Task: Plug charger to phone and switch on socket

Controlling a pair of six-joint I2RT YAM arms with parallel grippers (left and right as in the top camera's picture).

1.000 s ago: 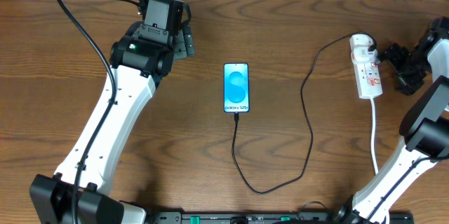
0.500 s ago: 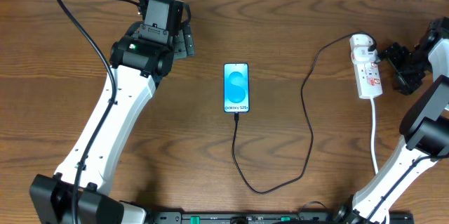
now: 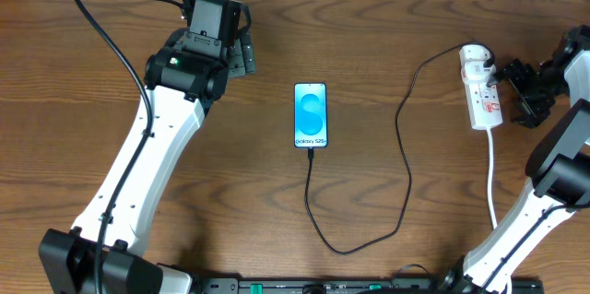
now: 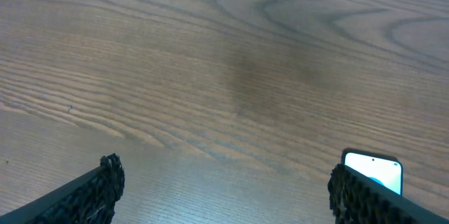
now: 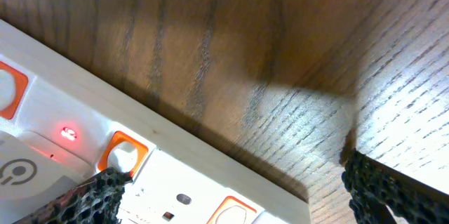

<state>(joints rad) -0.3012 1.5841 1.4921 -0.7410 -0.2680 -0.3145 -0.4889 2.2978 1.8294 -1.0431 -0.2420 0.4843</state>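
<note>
The phone (image 3: 311, 115) lies face up mid-table, its blue-and-white screen lit; its corner shows in the left wrist view (image 4: 374, 170). The thin black charger cable (image 3: 403, 156) runs from the phone's bottom edge, loops toward the front and curves up to the socket (image 3: 482, 89), a white power strip at the right. In the right wrist view the socket (image 5: 175, 175) shows orange switches and a small red light (image 5: 68, 134). My right gripper (image 3: 518, 87) is open just right of the socket, one finger over its edge. My left gripper (image 3: 241, 52) is open and empty, left of the phone.
The socket's thick white cord (image 3: 491, 179) runs from the strip toward the front edge at the right. My left arm (image 3: 147, 156) stretches diagonally across the left half of the wooden table (image 3: 387, 17).
My right gripper has shifted very slightly beside the socket. The phone, cable and left arm have not moved.
</note>
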